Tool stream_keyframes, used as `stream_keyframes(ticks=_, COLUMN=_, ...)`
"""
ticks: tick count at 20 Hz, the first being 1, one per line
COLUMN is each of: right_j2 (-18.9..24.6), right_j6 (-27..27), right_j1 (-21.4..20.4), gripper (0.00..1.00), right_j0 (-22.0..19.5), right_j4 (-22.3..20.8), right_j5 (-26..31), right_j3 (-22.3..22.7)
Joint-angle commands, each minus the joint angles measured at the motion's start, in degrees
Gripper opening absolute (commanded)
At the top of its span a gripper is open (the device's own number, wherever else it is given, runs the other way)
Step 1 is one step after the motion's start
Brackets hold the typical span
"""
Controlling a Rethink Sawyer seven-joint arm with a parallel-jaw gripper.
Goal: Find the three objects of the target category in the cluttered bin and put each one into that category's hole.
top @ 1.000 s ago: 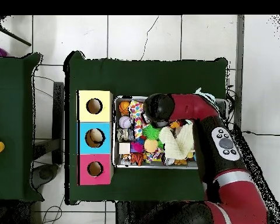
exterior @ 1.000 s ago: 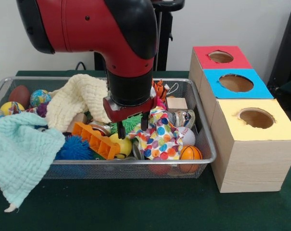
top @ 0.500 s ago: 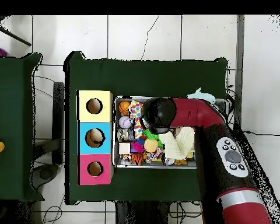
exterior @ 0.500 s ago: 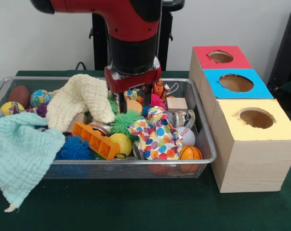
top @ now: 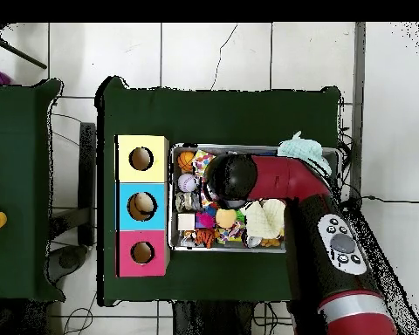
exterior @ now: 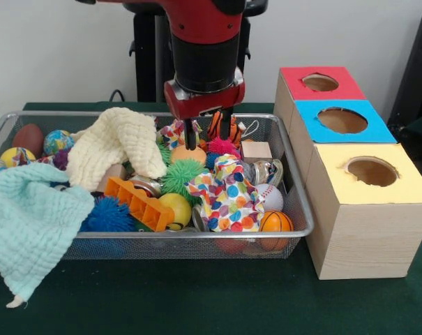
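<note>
My gripper [exterior: 208, 134] hangs open over the far middle of the wire bin [exterior: 294, 187], with nothing between its fingers. Just behind it sits an orange striped tiger toy [exterior: 233, 130]. Below it lie a small orange ball [exterior: 187, 153], a pink spiky ball [exterior: 222, 146] and a green spiky ball [exterior: 181, 174]. A polka-dot cloth [exterior: 228, 199] covers the bin's right part, next to a baseball [exterior: 271, 197] and a small basketball [exterior: 276, 222]. In the overhead view the arm's head [top: 230, 181] hides the gripper.
Three boxes with round holes stand right of the bin: red [exterior: 340, 89], blue [exterior: 367, 130], yellow [exterior: 406, 185]. A cream cloth [exterior: 116, 143] and a mint cloth [exterior: 29, 223] cover the bin's left side. An orange toothed block [exterior: 137, 202], a yellow ball [exterior: 176, 208] and a wooden cube [exterior: 256, 150] lie between.
The gripper has risen out of the clutter and shifted towards the far right of the bin, still open and carrying nothing. The green spiky ball is uncovered now.
</note>
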Motion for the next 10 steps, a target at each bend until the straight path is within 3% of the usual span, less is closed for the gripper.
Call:
stream_keyframes(ticks=1, right_j2=-0.1, right_j6=8.8, right_j1=5.2, gripper=1.0, right_j0=0.9, right_j4=1.6, right_j5=-2.0, right_j3=-1.7)
stream_keyframes(ticks=10, right_j2=1.0, right_j6=4.4, right_j1=7.6, gripper=1.0, right_j0=1.7, right_j4=0.9, right_j5=1.7, right_j3=-7.7)
